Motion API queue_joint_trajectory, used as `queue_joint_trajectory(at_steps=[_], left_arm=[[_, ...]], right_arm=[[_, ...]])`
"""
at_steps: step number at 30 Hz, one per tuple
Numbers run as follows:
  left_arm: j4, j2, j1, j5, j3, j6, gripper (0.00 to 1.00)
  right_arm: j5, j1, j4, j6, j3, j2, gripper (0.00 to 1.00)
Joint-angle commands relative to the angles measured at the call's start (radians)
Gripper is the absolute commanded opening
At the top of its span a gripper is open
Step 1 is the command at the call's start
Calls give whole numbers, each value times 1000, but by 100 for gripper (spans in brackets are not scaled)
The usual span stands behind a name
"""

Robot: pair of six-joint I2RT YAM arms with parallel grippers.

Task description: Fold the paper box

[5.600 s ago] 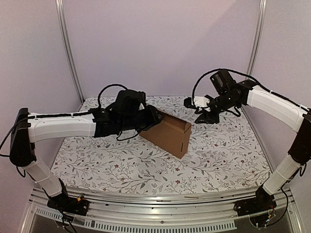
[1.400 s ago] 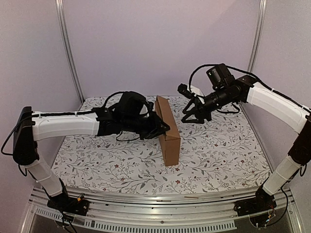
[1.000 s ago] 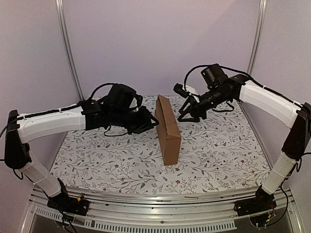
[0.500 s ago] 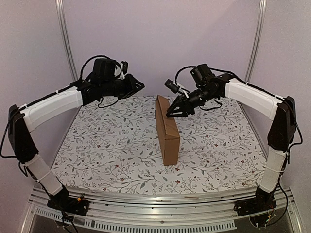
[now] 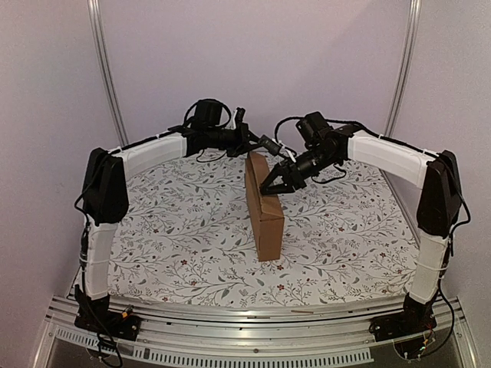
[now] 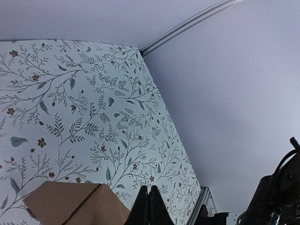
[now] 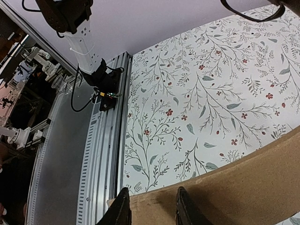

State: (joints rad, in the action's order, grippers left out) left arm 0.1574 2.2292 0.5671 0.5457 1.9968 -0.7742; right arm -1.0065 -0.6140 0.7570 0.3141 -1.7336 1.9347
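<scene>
The paper box, plain brown cardboard, stands on a long edge in the middle of the table, its far end toward the back wall. My left gripper hovers just above and behind that far end. In the left wrist view the left gripper is shut with nothing between its fingers, and a corner of the box lies to its lower left. My right gripper sits at the box's upper right edge. In the right wrist view the right gripper stands open, fingers apart in front of the cardboard face.
A floral cloth covers the table. An aluminium rail runs along the near edge. Purple walls with metal posts close the back and sides. The two wrists are close together above the box's far end.
My left arm has swung right toward the box's far end and its jaws have shut empty. My right gripper has moved left onto the box's top edge, jaws narrowing.
</scene>
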Motion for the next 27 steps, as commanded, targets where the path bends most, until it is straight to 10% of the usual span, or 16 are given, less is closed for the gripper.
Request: queue_joint_trajectory(at_steps=[1, 27], left_arm=[[80, 9, 13, 66, 57, 21, 2], [48, 38, -4, 59, -145, 42, 2]], right_arm=[[-23, 3, -3, -7, 19, 35, 32], [24, 3, 78, 60, 27, 44, 33]])
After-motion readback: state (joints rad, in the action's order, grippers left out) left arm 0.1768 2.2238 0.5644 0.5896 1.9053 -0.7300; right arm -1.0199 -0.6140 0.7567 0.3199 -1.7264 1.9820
